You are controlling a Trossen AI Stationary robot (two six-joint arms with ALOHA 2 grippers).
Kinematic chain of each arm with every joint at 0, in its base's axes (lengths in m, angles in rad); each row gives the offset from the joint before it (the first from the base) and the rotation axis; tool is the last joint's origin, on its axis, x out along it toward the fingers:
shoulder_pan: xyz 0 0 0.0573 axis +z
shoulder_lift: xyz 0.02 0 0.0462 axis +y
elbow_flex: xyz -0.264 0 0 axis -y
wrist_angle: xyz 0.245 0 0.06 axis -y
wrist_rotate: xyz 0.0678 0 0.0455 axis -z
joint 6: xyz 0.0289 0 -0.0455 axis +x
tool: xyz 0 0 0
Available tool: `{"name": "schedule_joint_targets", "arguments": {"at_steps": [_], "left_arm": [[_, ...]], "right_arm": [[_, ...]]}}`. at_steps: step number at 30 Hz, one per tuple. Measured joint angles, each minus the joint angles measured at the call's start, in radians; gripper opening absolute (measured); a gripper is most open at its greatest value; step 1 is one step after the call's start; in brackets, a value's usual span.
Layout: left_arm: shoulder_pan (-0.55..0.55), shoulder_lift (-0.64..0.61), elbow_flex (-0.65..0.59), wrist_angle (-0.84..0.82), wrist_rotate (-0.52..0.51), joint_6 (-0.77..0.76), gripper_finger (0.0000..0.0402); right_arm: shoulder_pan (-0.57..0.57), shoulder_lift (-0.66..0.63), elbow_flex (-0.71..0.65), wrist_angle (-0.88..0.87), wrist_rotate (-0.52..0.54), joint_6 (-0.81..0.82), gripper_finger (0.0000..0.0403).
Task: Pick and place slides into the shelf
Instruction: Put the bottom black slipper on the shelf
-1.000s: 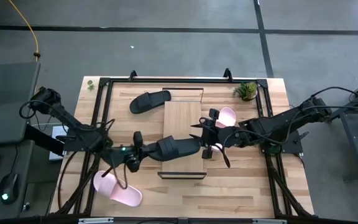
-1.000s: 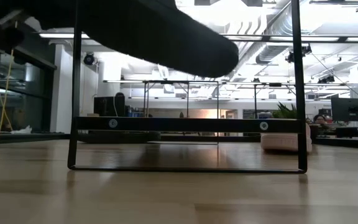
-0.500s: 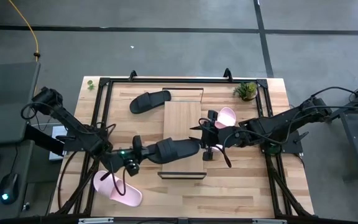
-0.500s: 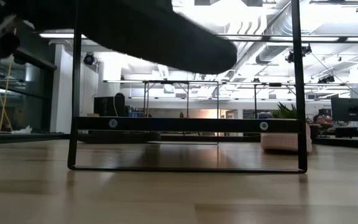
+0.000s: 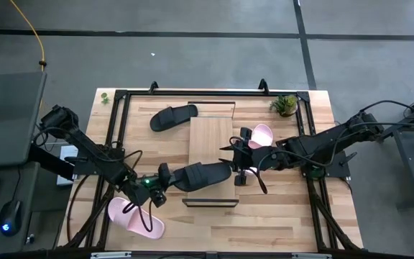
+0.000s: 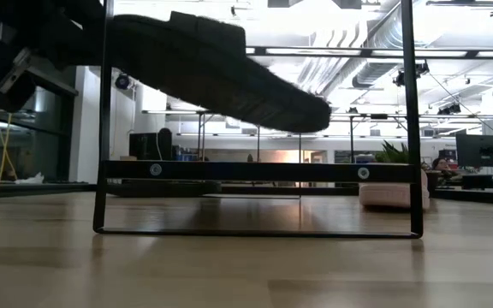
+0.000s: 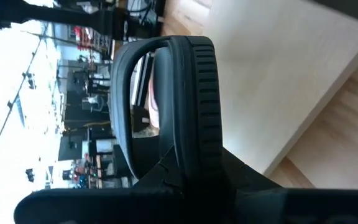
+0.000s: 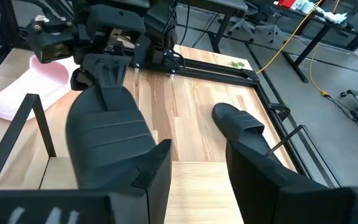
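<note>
Black slide [image 5: 201,173] pinched at the toe by the left hand [image 5: 165,177], held tilted over the near end of the shelf [image 5: 211,140]. Could catch its heel on the right hand [image 5: 240,160] — spread, gripping nothing, hovering just beside — or twist loose from so narrow a grip and drop onto the worktop [image 5: 279,216].
</note>
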Motion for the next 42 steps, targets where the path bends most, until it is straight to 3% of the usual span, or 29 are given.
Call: {"name": "schedule_joint_targets", "arguments": {"at_steps": [13, 25, 42], "left_arm": [[0.000, 0.016, 0.000, 0.052, 0.159, -0.021, 0.0020], [0.001, 0.160, 0.000, 0.200, 0.140, 0.088, 0.0020], [0.001, 0.178, -0.019, 0.214, 0.181, 0.058, 0.0020]], "right_arm": [[0.000, 0.000, 0.000, 0.000, -0.023, 0.011, 0.0142], [-0.002, 0.000, 0.000, 0.004, -0.039, 0.014, 0.0142], [-0.002, 0.000, 0.000, 0.001, -0.039, 0.014, 0.0142]]}}
